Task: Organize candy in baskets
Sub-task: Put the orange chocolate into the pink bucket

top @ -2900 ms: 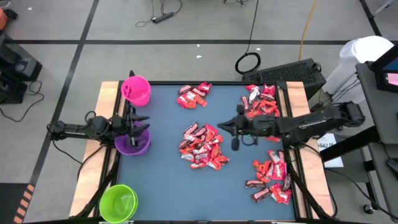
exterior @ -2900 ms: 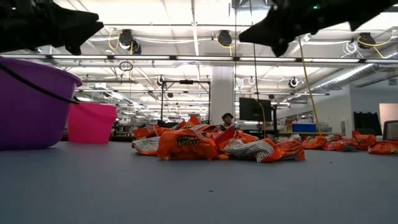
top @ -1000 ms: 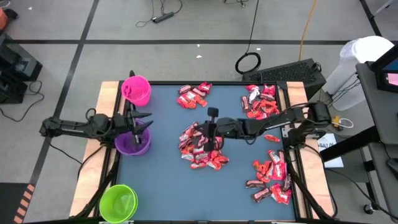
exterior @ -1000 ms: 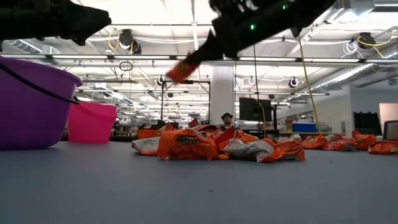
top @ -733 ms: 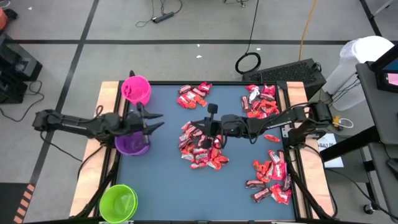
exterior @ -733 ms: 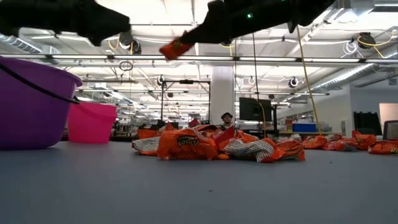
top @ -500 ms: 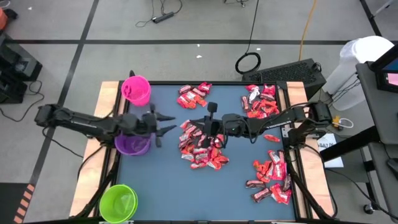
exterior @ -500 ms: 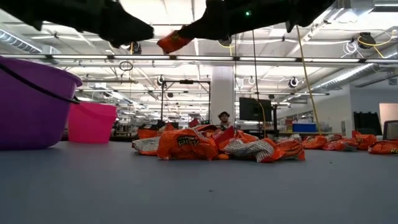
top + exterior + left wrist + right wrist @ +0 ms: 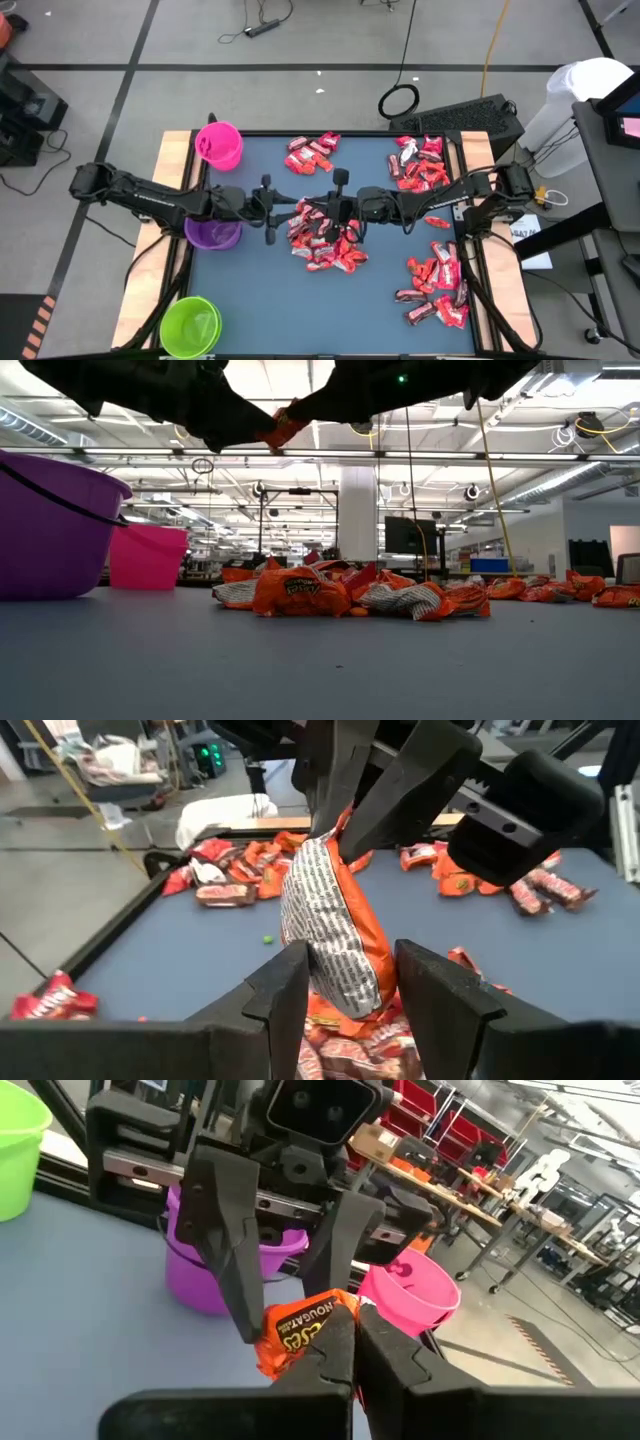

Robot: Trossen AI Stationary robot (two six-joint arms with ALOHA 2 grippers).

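The right gripper [image 9: 303, 211] is fully closed on one orange-wrapped candy piece [image 9: 300, 1323], pinched by one end and held in the air above the worktop [image 9: 260, 290], over the left edge of the central candy pile [image 9: 325, 235]. The left gripper [image 9: 290, 210] faces it head-on from the purple basket [image 9: 212, 233] side, its jaws partly open and straddling the free end of the same piece; in the left wrist view the left fingers [image 9: 285, 995] flank the wrapper closely, but whether they touch it cannot be told. In the low view both grippers meet at the top of the frame, with only the arms' undersides and a corner of the held wrapper visible. The pink basket [image 9: 219, 144] stands at the far left corner of the worktop and the green basket [image 9: 190, 325] at the near left corner, partly cut off by the frame edge. The left arm crosses over the purple basket and hides part of its rim. Further candy groups lie at the far centre [image 9: 311, 153], the far right [image 9: 420, 163] and the near right [image 9: 438, 287]. Basket contents cannot be made out.
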